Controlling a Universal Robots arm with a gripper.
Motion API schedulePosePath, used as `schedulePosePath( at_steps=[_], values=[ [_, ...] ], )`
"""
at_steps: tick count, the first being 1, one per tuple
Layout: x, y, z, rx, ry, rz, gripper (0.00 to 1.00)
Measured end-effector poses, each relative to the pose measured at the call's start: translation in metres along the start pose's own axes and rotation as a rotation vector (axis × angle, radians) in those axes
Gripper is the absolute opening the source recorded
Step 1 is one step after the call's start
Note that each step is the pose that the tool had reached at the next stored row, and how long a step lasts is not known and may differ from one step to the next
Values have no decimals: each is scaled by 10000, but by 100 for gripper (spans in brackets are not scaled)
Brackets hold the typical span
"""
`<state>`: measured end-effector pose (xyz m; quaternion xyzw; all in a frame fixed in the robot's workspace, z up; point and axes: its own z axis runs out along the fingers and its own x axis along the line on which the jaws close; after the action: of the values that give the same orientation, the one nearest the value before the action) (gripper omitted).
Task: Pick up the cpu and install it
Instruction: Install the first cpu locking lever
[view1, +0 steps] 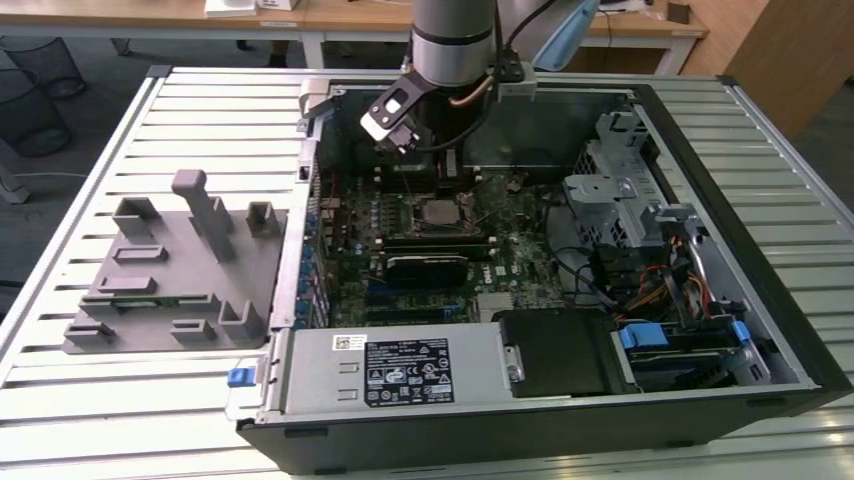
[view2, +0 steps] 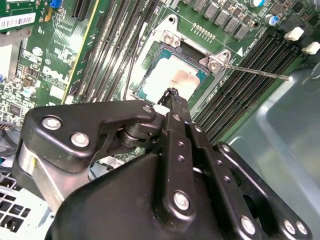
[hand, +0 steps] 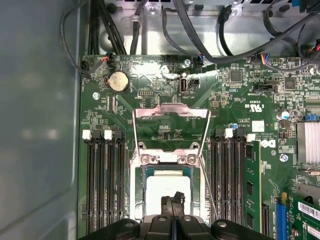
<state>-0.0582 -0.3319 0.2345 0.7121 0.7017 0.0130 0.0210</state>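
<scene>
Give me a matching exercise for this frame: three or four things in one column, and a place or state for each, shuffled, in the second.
Things:
1. cpu
2. socket retention frame
3. grey plastic tray
4. gripper

Places or states:
A. swung open, standing off the socket
B. on the slatted table, outside the computer case, at the exterior view's left
C. lying flat in the motherboard socket
D. fingertips close together right over the chip

Pairs: 1-C, 2-A, 3-B, 4-D
</scene>
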Motion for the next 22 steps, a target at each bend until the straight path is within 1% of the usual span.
schedulePosePath(
  at_steps=[5, 10, 13, 17, 22],
  values=[
    [0, 1, -32, 0, 0, 1, 11],
    [-1, 4, -90, 0, 0, 1, 11],
    [-5, 4, -95, 0, 0, 1, 11],
    [-42, 5, -95, -1, 4, 0, 11],
    [-49, 5, -106, 0, 5, 1, 11]
  ],
)
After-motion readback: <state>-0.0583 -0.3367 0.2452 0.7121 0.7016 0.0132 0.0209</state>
